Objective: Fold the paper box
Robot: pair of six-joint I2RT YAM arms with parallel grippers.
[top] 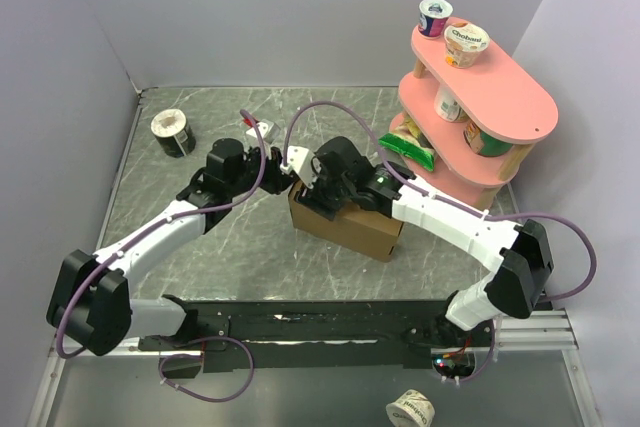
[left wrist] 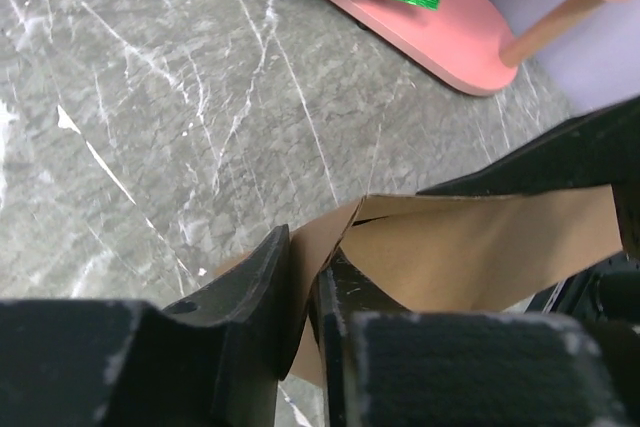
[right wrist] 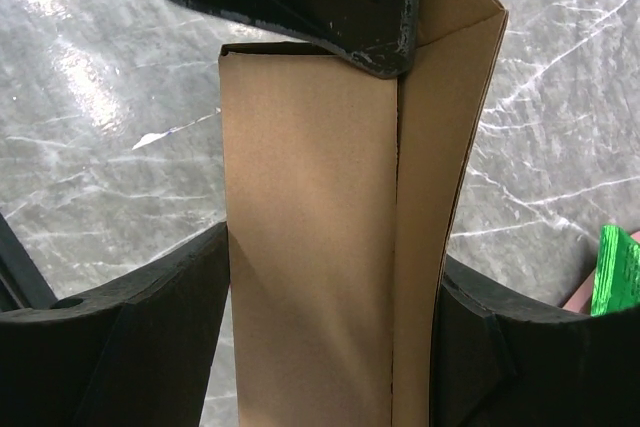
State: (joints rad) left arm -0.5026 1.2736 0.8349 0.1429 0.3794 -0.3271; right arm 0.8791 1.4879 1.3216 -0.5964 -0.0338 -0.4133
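Paper box (top: 352, 224) at centre of the top view, held up above the grey marbled worktop (top: 240, 242), partly formed, brown and unprinted. Near long edge runs from upper left down to lower right. Upper-left corner raised, both hands meeting there.

Edges and room:
- Bare worktop to left and lower left of box, well apart from side wall.
- Dark cup (top: 172, 132) in upper left of frame, well apart from box.
- Pink tiered shelf (top: 500, 97) in upper right, near box; green packet (top: 408, 150) on its lowest tier, just beyond box's far side.
- Front edge of worktop below box, bare strip between.

Left hand (top: 280, 169): arm stretched from lower left up toward centre. In the left wrist view, hand (left wrist: 310, 272) narrow, fingers (left wrist: 255, 287) pinching a thin cardboard flap (left wrist: 480, 247) at its folded corner.

Right hand (top: 318, 185): arm bent in from lower right, wrist over box. In the right wrist view, hand (right wrist: 330, 287) wide, a doubled upright panel (right wrist: 310, 247) filling the gap, a pad against each side: gripped across its width.
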